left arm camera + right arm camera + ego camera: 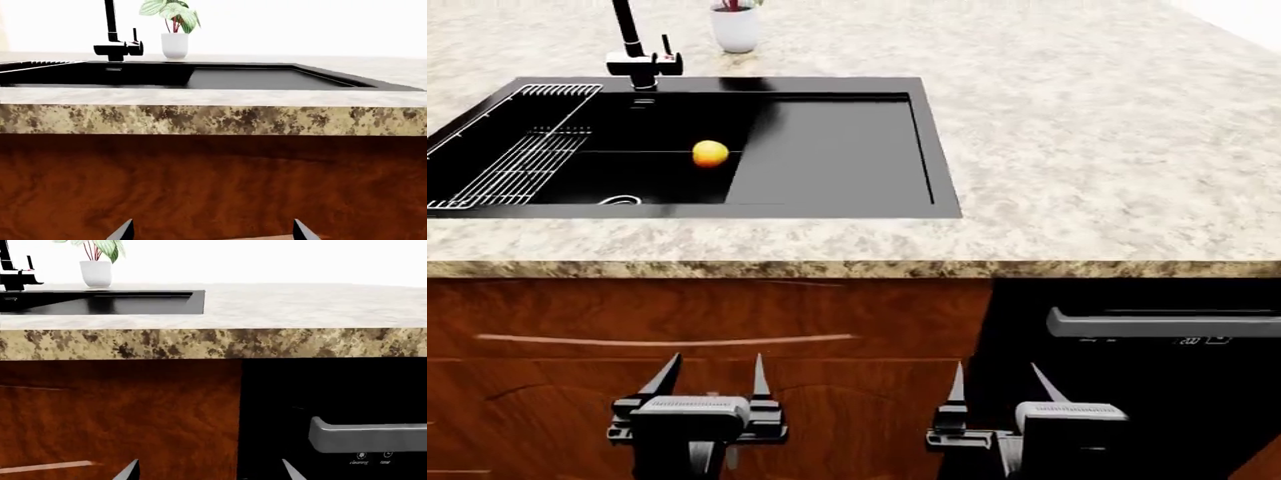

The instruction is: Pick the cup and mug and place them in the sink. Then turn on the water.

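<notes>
A: Grippers: left gripper [711, 378] and right gripper [998, 385] hang below the counter edge, fingers parted, holding nothing.

B: Sink [827, 200]: black basin, left end cropped; faucet [631, 45] top cut off; cup, mug unseen.

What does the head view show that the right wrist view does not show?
Only the head view shows the inside of the sink: a small orange ball, the wire rack and the drain. It also shows both grippers whole, the left gripper and the right gripper, open and empty. Only the right wrist view shows the leaves of the plant. Both show the counter, the faucet, the white pot, the wooden cabinet and the dark appliance with its grey handle. Neither shows a cup or a mug.
</notes>
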Robot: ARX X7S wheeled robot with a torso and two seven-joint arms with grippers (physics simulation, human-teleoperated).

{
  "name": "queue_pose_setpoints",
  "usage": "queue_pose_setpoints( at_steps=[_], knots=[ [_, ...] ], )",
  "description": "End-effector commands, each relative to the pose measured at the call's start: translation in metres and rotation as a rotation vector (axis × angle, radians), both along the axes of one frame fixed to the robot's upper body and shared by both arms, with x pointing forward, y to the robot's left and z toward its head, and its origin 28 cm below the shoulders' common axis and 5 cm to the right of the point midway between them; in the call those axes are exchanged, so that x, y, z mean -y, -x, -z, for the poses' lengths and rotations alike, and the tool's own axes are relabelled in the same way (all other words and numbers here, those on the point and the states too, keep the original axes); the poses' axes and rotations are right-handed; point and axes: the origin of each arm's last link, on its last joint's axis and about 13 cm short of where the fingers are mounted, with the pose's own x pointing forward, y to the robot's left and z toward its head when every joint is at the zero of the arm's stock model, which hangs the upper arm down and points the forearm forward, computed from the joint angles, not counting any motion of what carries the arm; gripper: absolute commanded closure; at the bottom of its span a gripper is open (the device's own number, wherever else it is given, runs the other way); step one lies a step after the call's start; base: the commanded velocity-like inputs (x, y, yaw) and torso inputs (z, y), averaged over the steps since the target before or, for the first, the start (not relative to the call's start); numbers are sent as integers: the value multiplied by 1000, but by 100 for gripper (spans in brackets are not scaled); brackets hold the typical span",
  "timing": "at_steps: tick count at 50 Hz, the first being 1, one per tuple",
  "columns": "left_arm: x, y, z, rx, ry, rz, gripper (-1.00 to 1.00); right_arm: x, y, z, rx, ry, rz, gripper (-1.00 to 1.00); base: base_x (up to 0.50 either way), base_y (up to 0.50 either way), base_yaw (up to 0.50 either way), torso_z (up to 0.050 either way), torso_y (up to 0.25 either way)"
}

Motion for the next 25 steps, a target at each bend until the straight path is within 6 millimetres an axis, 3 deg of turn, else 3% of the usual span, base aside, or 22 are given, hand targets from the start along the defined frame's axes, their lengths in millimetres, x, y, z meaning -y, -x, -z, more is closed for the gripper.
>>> queue_pose_setpoints(
  at_steps=[1, 25],
  knots=[
    [0, 3, -2, 4, 9, 8, -100, 0, 3, -1, -5, 0, 5, -100, 0, -500, 0, 50, 0],
    [0, 2, 0, -4, 7, 8, -100, 1, 2, 1, -14, -13, 14, -100, 0, -500, 0, 50, 1]
  ],
)
